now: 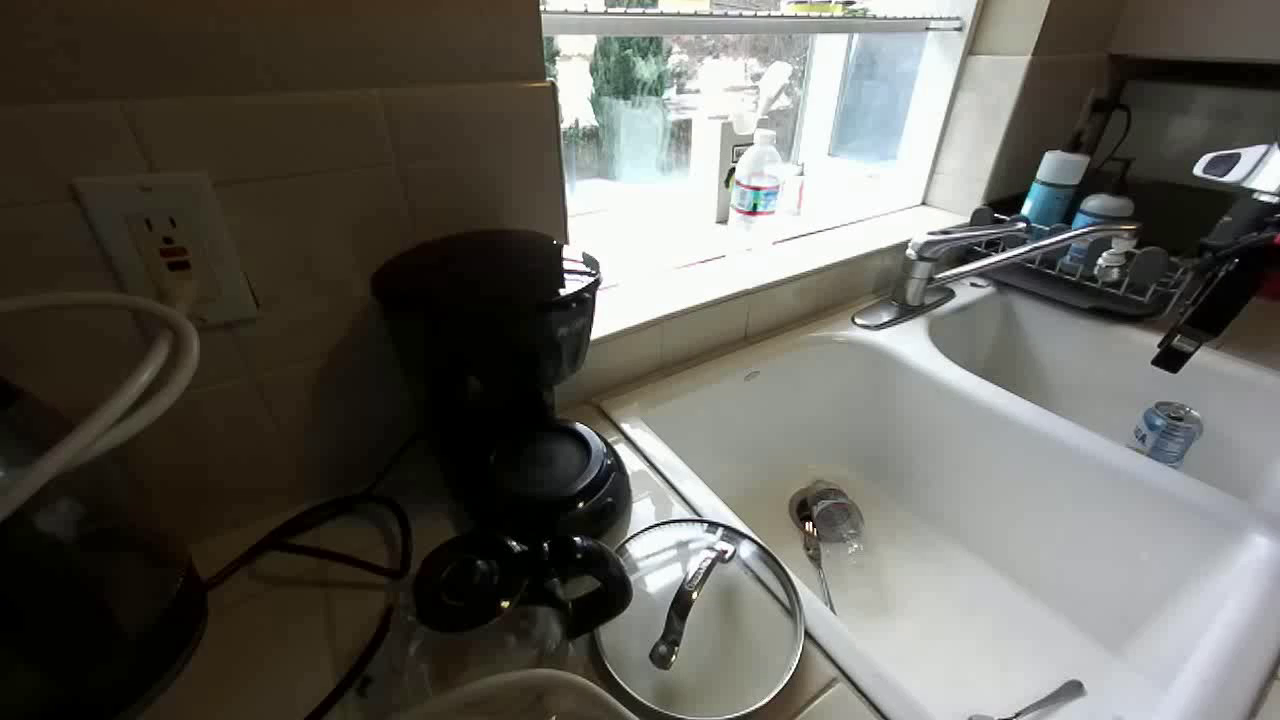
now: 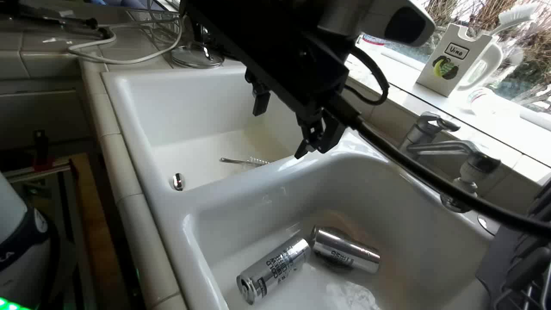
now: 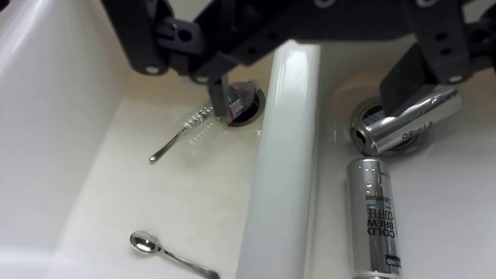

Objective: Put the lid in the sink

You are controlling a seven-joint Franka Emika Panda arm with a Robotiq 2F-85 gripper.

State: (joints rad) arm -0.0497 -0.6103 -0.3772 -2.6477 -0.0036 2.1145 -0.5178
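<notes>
Clear glass, metal-edged: the lid (image 1: 735,640) lies with its handle (image 1: 683,612) uppermost on the tiled counter (image 1: 832,702), just beside the sink (image 1: 930,610). We read that pose as a helpful one: the bar is exposed for a pinch from above, while the round edge gives stable footing. A coffee carafe (image 1: 488,595) crowds it; whether they touch, we cannot tell. The gripper (image 3: 310,97) hangs over the white divider (image 3: 285,155), well apart from the lid. Its fingers (image 3: 403,83) are spread wide, nothing between them, which we take as readiness for a grasp not yet begun. In the sink, a plastic bottle (image 3: 239,101) lies partly over the drain (image 3: 254,112), probably because the sink dips there; a spoon (image 3: 149,245) could tilt a lowered lid.

Lid's looks: round, see-through, daylight pale across its upper part in an exterior view. Handle dark, slightly bowed, pale lettering near one end. Bare glass would likely slip, we judge.
</notes>
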